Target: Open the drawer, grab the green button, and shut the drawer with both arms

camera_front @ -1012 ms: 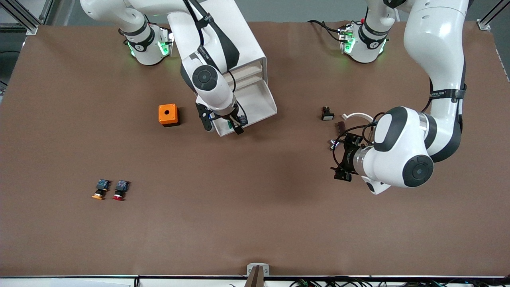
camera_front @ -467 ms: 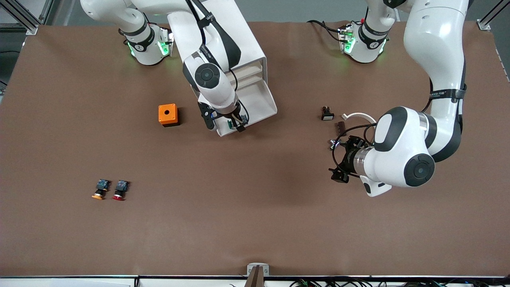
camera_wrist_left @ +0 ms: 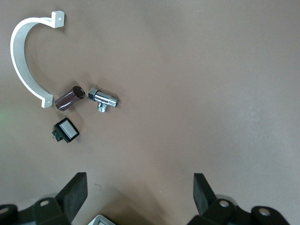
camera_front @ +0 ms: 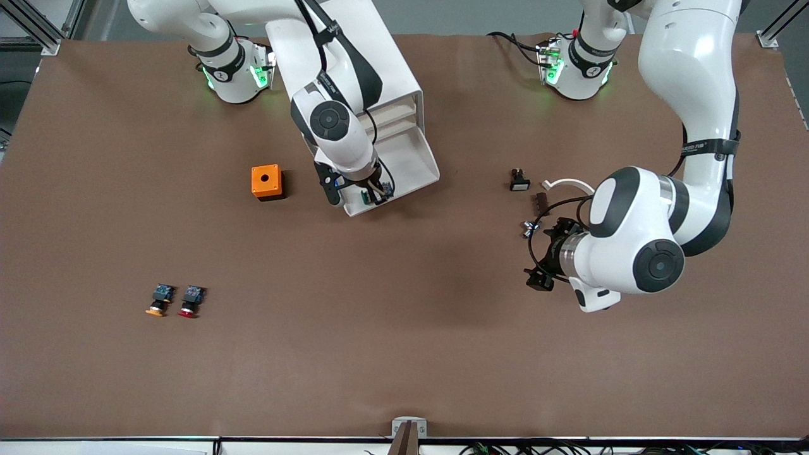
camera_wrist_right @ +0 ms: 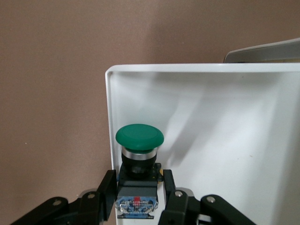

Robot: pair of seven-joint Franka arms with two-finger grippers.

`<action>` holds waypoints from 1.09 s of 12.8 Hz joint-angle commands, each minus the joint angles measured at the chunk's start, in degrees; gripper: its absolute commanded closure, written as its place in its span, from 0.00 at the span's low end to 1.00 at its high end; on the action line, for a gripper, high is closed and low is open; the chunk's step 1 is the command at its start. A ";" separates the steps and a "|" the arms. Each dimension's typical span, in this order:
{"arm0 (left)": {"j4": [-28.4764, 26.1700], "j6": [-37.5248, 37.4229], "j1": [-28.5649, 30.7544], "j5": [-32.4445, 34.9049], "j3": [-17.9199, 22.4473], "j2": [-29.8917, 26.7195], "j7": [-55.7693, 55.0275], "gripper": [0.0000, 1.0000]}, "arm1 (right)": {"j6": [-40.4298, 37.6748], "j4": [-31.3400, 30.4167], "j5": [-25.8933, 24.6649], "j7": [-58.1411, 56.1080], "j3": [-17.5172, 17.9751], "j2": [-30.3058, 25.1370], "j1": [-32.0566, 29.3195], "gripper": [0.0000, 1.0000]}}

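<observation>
Drawer (camera_front: 404, 161) pulled out of the white cabinet (camera_front: 373, 57), front lip toward the camera. Right gripper (camera_wrist_right: 137, 197) down inside it at the corner nearest the camera on the right arm's side, jaws clamped on the green button (camera_wrist_right: 139, 154) by its black body and blue rear block; cap points at the drawer's side wall. In the front view the button (camera_front: 367, 196) is mostly hidden under the wrist.

Left gripper (camera_wrist_left: 140, 197) waits in the air, jaws apart, nothing in them. On the table near it: white clip (camera_wrist_left: 26, 56), brown cylinder (camera_wrist_left: 69, 98), chrome fitting (camera_wrist_left: 104, 98), small square switch (camera_wrist_left: 65, 131).

Orange box (camera_front: 266, 182) at 9 o'clock from the drawer front. Orange-capped (camera_front: 158, 299) and red-capped (camera_front: 190, 301) buttons sit side by side at 7 o'clock, well apart from it.
</observation>
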 commanded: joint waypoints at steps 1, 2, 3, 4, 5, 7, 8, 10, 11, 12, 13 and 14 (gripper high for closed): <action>-0.94 0.73 -0.99 1.48 0.07 -1.33 0.61 0.01 | 0.73 -0.74 0.35 -0.54 -0.67 -0.14 1.02 0.76; -0.94 0.73 -1.09 1.48 0.16 -1.33 0.61 0.01 | 0.55 -0.65 0.35 -1.32 -0.67 -0.14 1.02 0.85; -0.94 1.16 -1.00 1.48 0.25 -1.33 0.70 0.01 | 0.03 -0.56 0.35 -1.85 -0.67 -0.31 0.85 0.90; -0.94 1.25 -0.91 1.48 0.16 -1.42 0.61 0.01 | -1.54 0.13 0.35 -1.95 -0.67 -0.66 0.85 0.93; -0.94 1.26 -0.91 1.48 0.08 -1.76 0.26 0.01 | -3.73 1.36 0.08 -2.21 -0.75 -1.01 0.50 0.96; -1.12 1.26 -1.00 1.40 0.25 -2.73 0.17 0.01 | -9.53 5.13 -0.09 -6.66 -1.28 -1.63 -0.38 0.99; -1.20 1.26 -1.00 1.40 0.16 -2.73 0.17 0.01 | -12.51 6.72 -0.18 -9.83 -1.63 -1.72 -0.99 0.99; -1.29 1.52 -1.17 1.40 0.08 -2.39 0.78 0.01 | -17.18 11.54 -2.19 -17.29 -2.42 -1.63 -2.92 1.00; -1.29 3.09 -1.87 1.40 0.08 -2.12 0.78 0.01 | -19.90 13.65 -3.94 -21.68 -2.42 -1.63 -5.02 1.00; -1.38 4.06 -2.75 1.48 0.16 -1.95 0.78 0.01 | -22.28 15.16 -5.35 -26.25 -2.42 -1.63 -6.70 1.00; -1.38 4.50 -2.93 1.48 0.16 -1.68 1.83 0.01 | -24.56 16.21 -6.59 -32.38 -2.42 -1.63 -8.97 1.00; -1.38 4.94 -3.19 1.48 0.08 -1.42 3.84 0.01 | -26.06 16.92 -6.77 -37.67 -2.42 -1.72 -11.43 1.00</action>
